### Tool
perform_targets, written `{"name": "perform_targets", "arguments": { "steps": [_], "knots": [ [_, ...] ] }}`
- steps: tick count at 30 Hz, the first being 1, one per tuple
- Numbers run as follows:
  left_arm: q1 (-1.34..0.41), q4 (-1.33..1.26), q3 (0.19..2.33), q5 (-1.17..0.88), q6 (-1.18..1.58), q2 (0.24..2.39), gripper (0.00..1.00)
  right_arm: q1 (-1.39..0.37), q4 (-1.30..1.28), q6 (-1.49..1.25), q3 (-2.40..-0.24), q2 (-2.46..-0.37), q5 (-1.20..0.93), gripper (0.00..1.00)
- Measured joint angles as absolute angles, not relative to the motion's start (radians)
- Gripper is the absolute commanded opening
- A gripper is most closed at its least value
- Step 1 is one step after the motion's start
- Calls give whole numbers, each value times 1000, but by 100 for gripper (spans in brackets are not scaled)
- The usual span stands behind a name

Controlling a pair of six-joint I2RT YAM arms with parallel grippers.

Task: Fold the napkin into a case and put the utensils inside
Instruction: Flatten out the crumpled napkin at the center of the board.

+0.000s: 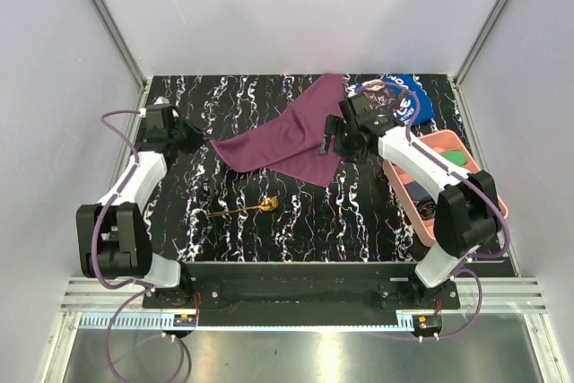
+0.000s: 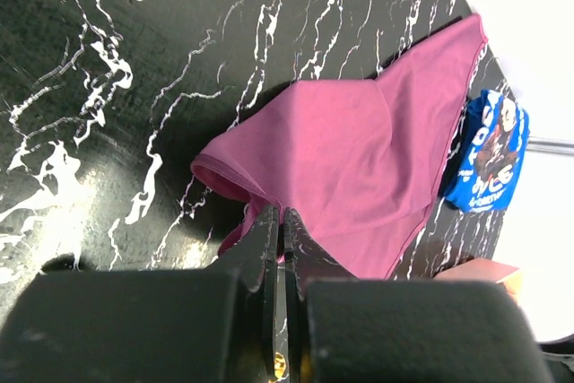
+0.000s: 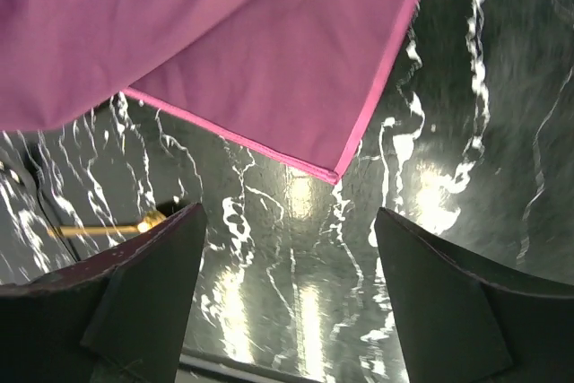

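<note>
Presently, napkin [image 1: 287, 136]: a plum-purple cloth lying slantwise across the far middle of the black marbled worktop [image 1: 359, 213]. It is loosely doubled over itself, not flat and not shaped into a case. One corner reaches the back edge and another points toward the near side.
Napkin's layers: how many lie under the top fold cannot be told, as the underside is hidden in every view.
Left end effector [image 2: 280, 221]: its fingers are pressed together at the napkin's left tip. In the left wrist view the hem runs straight into the closed tips and the corner beside them curls up off the worktop, so it has a pinch of the cloth. The pinch itself is covered by the fingers.
Right end effector [image 3: 287, 217]: its fingers are spread wide with nothing between them. It hovers just off the napkin's near right corner, which fills the top of the right wrist view.
Spoon [image 1: 247, 210]: gold, lying on bare worktop on the near side of the napkin and apart from it, bowl to the right. The right wrist view shows the handle and part of the bowl; one finger cuts off the rest.
Blue cloth [image 1: 420, 103]: at the far right, partly hidden behind the right arm, its lettering too small to read.
Pink tray [image 1: 441, 136]: at the right edge, largely covered by the right arm, its contents hard to make out.
</note>
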State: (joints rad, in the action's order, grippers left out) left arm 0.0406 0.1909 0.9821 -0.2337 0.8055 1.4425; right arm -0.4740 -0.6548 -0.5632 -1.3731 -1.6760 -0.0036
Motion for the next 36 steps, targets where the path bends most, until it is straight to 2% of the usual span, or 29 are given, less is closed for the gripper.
{"name": "perform_targets", "arguments": {
  "steps": [3,4,6,16,30,36],
  "knots": [
    [17,190,962,-213,806,1425,0,-493,-599,-678,-1285,-1654,56,75],
    [7,190,957,-203,806,1416,0,-500,-590,-719,-1262,-1654,80,66],
    [-11,190,947,-184,809,1399,0,-514,-586,-789,-1224,-1658,121,62],
    [-37,193,922,-125,817,1366,0,-592,-578,-972,-1255,-1827,230,60],
    [-39,194,922,-104,822,1366,0,-647,-617,-1068,-1300,-1915,336,57],
    [-45,194,922,-99,822,1366,0,-653,-628,-1093,-1322,-1950,354,51]
  ]
}}
